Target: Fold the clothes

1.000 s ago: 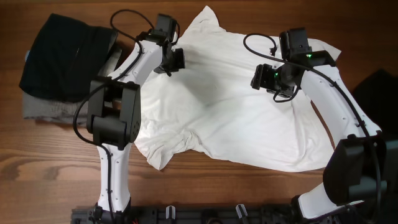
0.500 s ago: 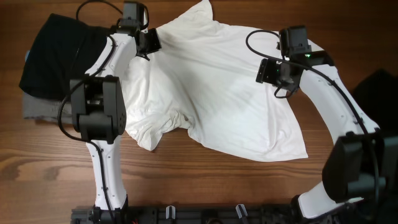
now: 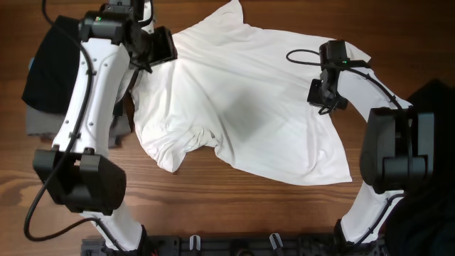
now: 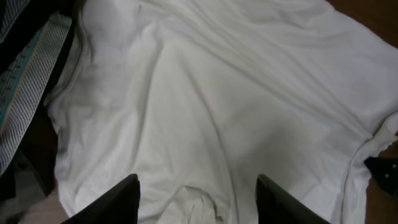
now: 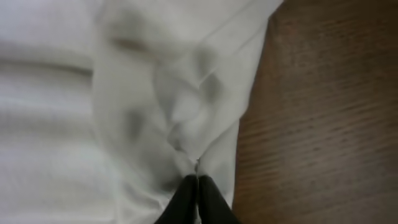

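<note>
L gripper [image 4: 198, 184] is lifting off shirt [image 3: 242, 107], gaping wide; R gripper [image 5: 198, 182] is pinching its edge thinly, so tugging risks it slipping.

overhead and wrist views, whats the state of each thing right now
white T-shirt, unfolded, spread on the table, one sleeve bunched
left end effector, open, above the white T-shirt
right end effector, shut, pinching the white T-shirt's edge
black garment, heaped on a grey garment, top left
dark garment, at the right edge, mostly out of view
</note>
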Robot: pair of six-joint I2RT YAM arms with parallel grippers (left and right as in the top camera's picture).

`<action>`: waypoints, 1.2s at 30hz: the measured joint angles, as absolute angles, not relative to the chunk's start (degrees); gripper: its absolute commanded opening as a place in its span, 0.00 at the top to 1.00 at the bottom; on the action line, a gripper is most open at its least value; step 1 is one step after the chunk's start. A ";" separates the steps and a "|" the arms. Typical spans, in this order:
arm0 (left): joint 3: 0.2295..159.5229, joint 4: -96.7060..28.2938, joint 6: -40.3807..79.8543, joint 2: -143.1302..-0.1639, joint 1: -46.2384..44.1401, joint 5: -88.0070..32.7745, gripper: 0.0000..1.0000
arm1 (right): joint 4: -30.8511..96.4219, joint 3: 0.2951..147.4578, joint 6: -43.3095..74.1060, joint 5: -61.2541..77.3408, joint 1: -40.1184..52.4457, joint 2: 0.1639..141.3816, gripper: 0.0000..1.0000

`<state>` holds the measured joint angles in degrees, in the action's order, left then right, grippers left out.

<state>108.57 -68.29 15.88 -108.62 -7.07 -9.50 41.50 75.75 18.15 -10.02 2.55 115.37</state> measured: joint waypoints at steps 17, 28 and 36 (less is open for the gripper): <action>96.57 -67.40 14.17 -109.23 -7.11 -8.43 0.59 | 47.42 75.68 22.63 -4.38 -21.91 108.09 0.48; 83.79 -52.18 13.89 -109.30 -14.06 -9.04 0.88 | 46.96 75.68 20.03 8.10 -7.79 104.95 0.91; 82.59 -51.81 12.82 -109.30 -18.87 -9.37 0.63 | 47.13 75.46 27.68 -5.48 -10.26 113.12 0.89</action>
<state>82.59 -51.81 12.82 -109.30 -18.87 -9.37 47.13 75.46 27.68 -5.48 -10.26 113.12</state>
